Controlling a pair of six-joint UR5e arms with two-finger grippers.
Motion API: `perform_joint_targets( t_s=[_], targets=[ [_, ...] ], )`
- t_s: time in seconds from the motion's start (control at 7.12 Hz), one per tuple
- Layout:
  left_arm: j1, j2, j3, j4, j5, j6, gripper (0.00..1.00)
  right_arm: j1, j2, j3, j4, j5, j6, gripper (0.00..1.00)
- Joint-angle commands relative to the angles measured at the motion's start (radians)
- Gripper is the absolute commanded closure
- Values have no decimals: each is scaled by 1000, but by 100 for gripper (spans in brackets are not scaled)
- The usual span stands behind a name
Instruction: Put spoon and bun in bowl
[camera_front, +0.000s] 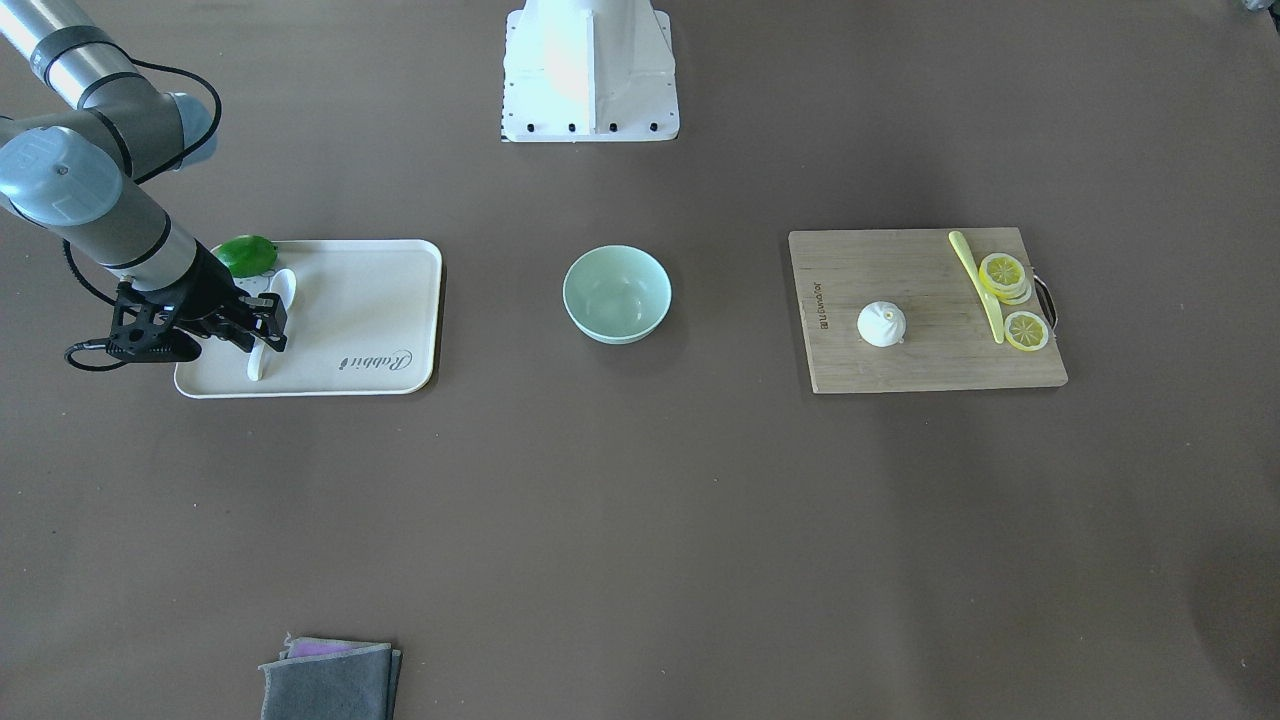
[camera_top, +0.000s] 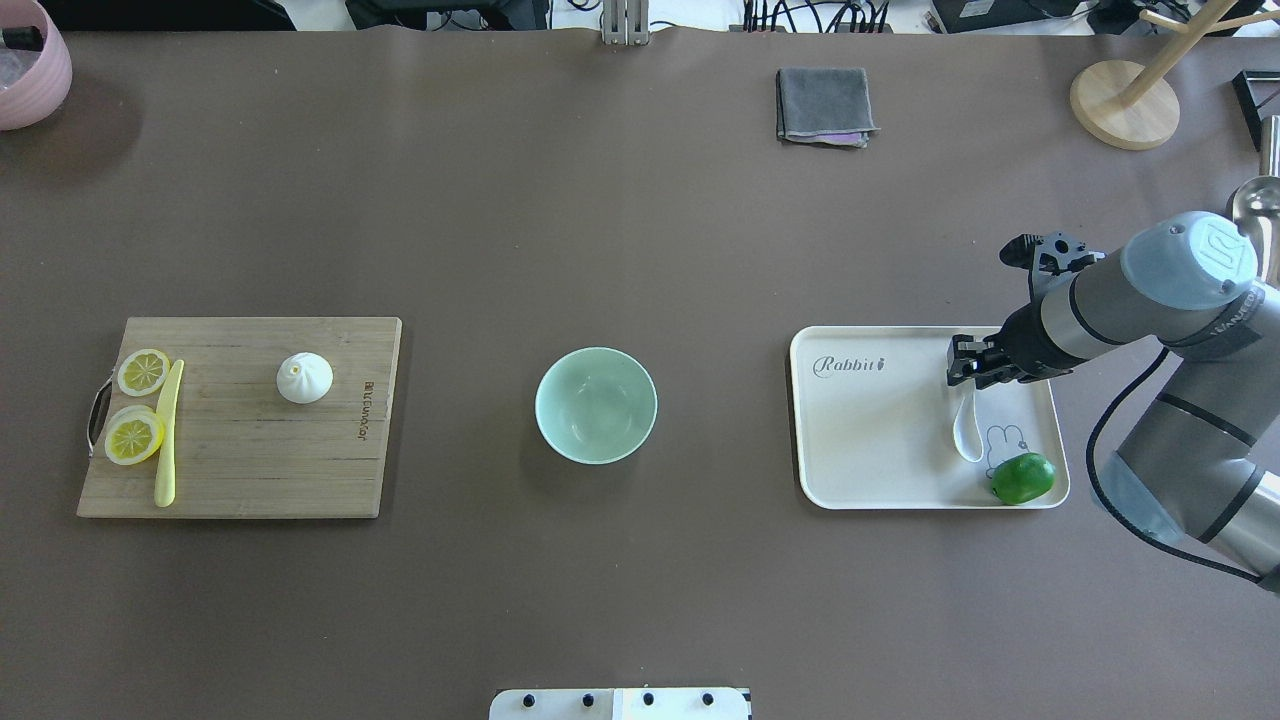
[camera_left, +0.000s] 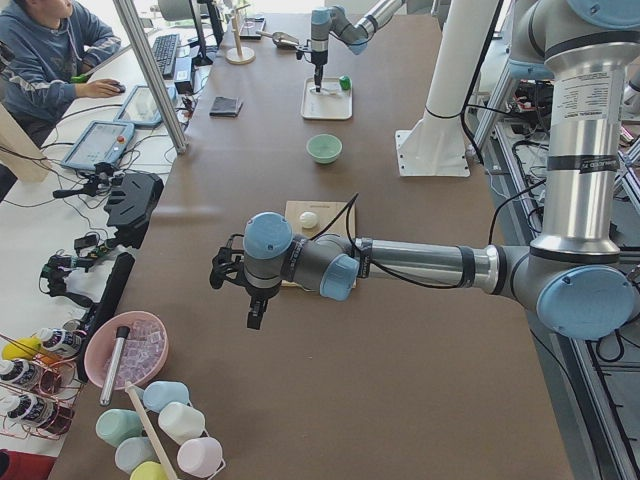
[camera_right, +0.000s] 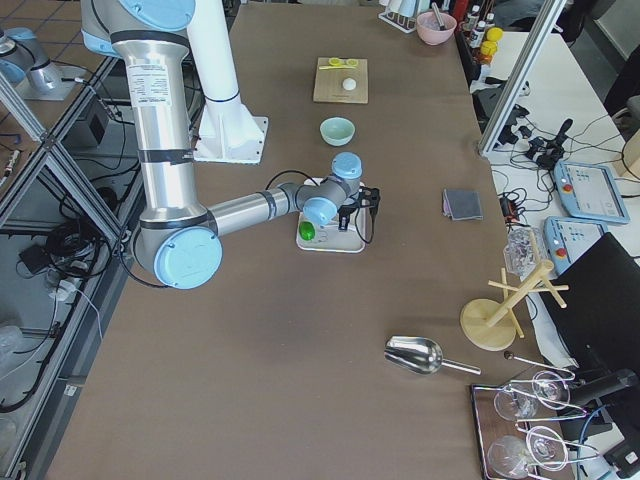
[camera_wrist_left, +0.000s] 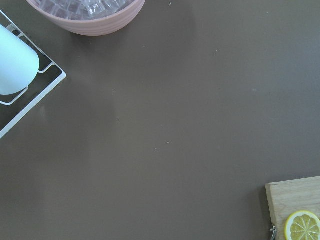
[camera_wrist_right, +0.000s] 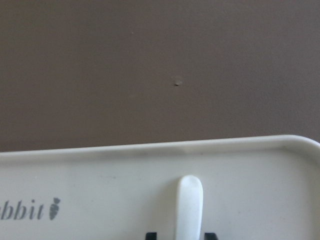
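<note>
Left gripper (camera_left: 256, 318) hangs over the brown worktop (camera_top: 640, 230), seen side-on only: can't tell if its fingers are apart. Wooden board (camera_top: 240, 450) carries the bun (camera_top: 304, 378). White tray (camera_top: 880, 440) holds the spoon (camera_top: 966, 430); right gripper (camera_top: 968, 375), fingers apart, straddles the handle and hides part of it. Bowl (camera_top: 596, 404) sits between board and tray. Lime (camera_top: 1022, 478) just beside the spoon's scoop.

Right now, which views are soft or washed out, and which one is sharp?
Right wrist view: soft focus, the spoon handle and the tray rim look blurred. Front-facing view: glare washes out the white robot base. Overhead view: sharp, even light; the bowl casts only a faint shadow.
</note>
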Motion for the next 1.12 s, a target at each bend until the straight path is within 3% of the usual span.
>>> perform_joint_targets(
  t_s=[0.0,0.42,0.56,0.98],
  targets=[
    [2,-3,-1,0,0,0,2,-1,-7,3,1,-4,4,100],
    [6,-12,-1,2,0,0,2,-6,18,31,-29,-13,20,100],
    [30,-24,-5,0,-2,-12,2,-10,107,52,-118,-19,159,100],
    [265,-120,-20,-161,14,-531,2,-166,436,105,-456,-190,526,100]
  ],
)
